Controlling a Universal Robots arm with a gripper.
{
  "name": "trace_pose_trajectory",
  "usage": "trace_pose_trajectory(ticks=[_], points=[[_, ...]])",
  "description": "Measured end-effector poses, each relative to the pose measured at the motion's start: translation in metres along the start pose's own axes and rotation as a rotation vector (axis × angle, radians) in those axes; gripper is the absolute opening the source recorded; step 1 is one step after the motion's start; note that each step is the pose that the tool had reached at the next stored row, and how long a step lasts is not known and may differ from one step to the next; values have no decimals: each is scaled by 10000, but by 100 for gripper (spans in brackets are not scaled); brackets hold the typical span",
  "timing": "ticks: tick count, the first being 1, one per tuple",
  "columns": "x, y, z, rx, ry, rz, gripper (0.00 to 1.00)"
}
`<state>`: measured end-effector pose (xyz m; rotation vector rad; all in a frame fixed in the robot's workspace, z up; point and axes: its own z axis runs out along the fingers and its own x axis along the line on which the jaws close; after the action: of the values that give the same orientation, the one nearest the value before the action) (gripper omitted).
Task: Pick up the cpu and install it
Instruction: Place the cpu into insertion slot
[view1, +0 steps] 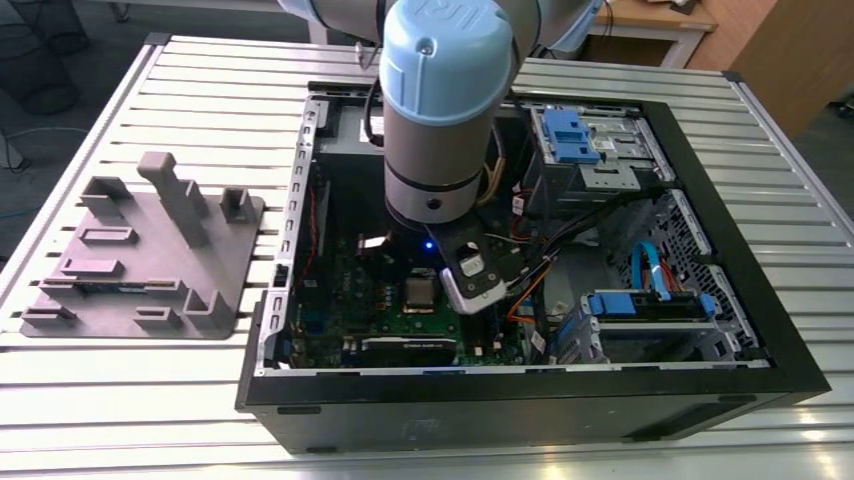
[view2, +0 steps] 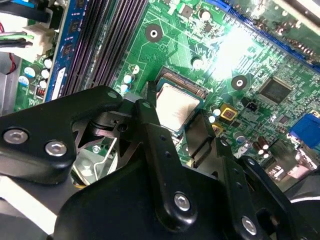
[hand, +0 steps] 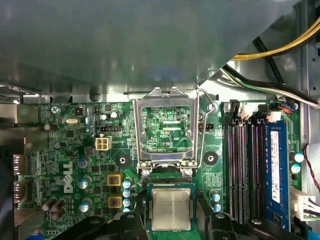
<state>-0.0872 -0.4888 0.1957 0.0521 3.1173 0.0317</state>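
Observation:
The cpu (hand: 171, 209) (view2: 176, 106) is a small square chip with a silvery top and a thin green rim. It lies level between the two black fingers (view2: 149, 107) of my gripper (hand: 171, 222), which press on its opposite edges. It sits over the open socket on the green motherboard (hand: 75, 150), and a strip of socket contacts (view2: 182, 82) shows just beyond one edge. Whether it rests in the socket or hovers just above I cannot tell. The silver socket frame (hand: 167, 97) is flipped up and open beside it. In the exterior view the arm (view1: 441, 120) reaches down into the open computer case (view1: 747, 300).
Memory slots (hand: 245, 170) with one blue module (hand: 277, 175) run along one side of the socket. Yellow and black cables (hand: 280, 50) hang close by. Drive bays with blue clips (view1: 574, 135) fill the case's far side. A grey tray with upright posts (view1: 147, 250) stands on the slatted table at the exterior view's left.

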Motion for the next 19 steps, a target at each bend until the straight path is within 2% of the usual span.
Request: trace_pose_trajectory(ticks=[5,19], points=[[2,-4,62,5,1,1,47],[9,-23,68,3,-2,2,47]])
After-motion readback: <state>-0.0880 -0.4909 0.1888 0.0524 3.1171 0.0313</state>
